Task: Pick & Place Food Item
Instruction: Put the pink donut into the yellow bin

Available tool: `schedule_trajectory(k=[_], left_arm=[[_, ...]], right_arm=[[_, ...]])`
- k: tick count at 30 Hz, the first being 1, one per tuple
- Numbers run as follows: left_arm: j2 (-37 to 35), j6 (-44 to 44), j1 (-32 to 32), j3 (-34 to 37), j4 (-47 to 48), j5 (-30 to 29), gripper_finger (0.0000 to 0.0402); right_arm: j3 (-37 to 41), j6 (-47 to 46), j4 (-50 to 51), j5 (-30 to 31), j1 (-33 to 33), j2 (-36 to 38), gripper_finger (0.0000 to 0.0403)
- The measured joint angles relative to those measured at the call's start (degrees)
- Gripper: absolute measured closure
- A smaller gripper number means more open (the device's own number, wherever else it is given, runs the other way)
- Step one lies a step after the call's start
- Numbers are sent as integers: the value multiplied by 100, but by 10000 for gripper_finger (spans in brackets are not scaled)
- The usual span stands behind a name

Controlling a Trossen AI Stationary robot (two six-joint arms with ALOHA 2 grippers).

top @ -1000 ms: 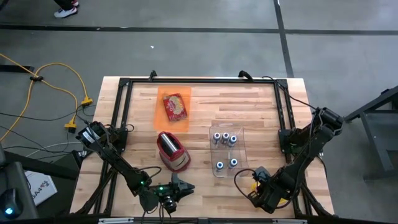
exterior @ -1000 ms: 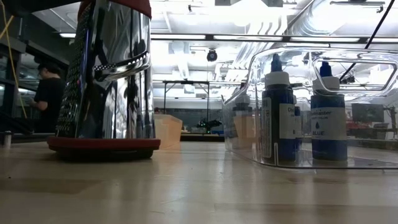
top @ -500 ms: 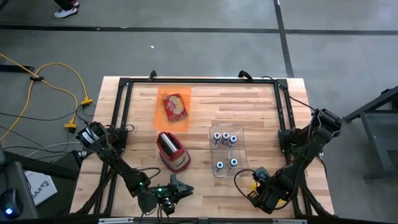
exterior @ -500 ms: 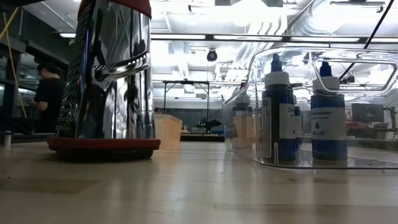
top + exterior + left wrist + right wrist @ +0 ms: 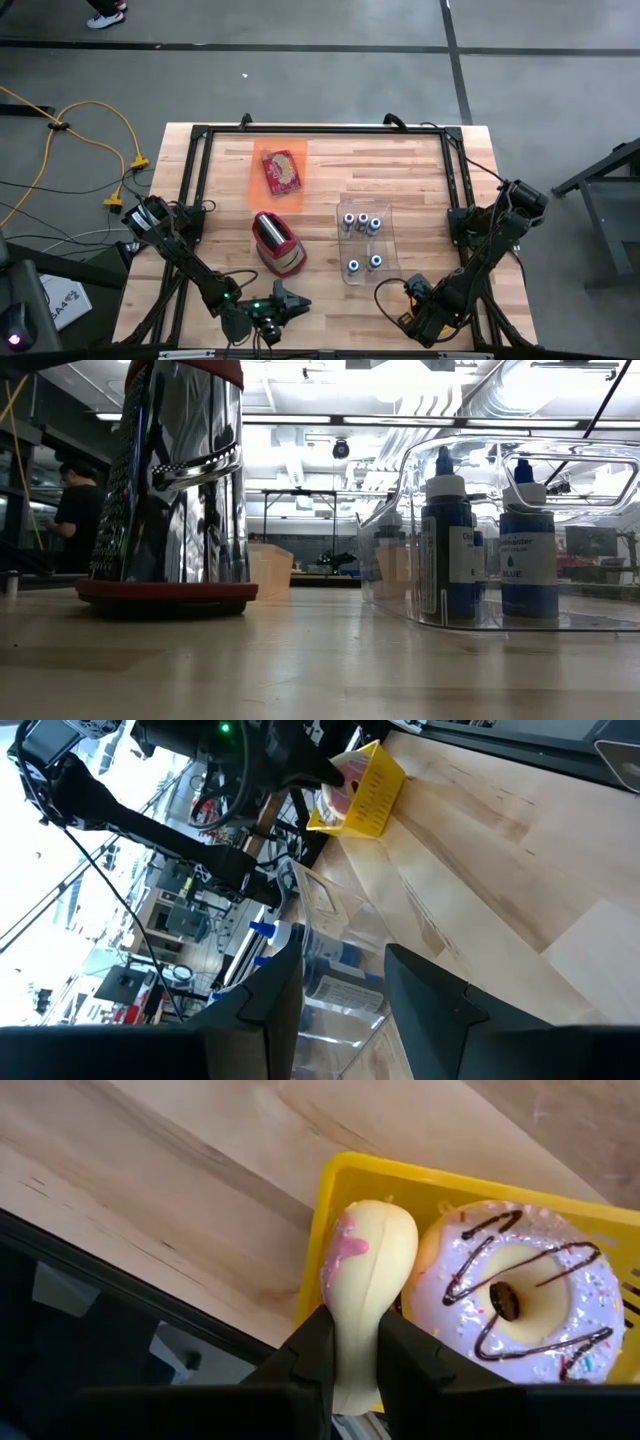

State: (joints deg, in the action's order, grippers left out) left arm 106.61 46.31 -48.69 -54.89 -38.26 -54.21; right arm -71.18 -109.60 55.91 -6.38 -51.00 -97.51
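Pale yellow food piece (image 5: 362, 1295) upright beside doughnut (image 5: 515, 1292).

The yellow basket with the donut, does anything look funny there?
Yes. The right tool pinches a pale yellow toy food piece with pink smears, so it hangs across the yellow basket's rim beside the donut instead of lying inside.

A red-topped steel grater (image 5: 277, 243) stood left of a clear plastic bin (image 5: 366, 246) holding blue-capped bottles (image 5: 362, 222). Behind them lay a red packet (image 5: 281, 171) on an orange mat (image 5: 258, 185).
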Motion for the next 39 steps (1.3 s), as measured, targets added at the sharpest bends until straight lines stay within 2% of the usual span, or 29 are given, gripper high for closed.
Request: schedule_trajectory(k=[20,31,39], left_arm=[[0,0,0,0,0,0,265],[0,19,0,0,2,0,265],[0,23,0,0,2,0,265]], right_arm=[[0,56,-150,-62,0,2,346],[0,41,-133,95,12,7,241],[0,150,-13,158,52,76,216]])
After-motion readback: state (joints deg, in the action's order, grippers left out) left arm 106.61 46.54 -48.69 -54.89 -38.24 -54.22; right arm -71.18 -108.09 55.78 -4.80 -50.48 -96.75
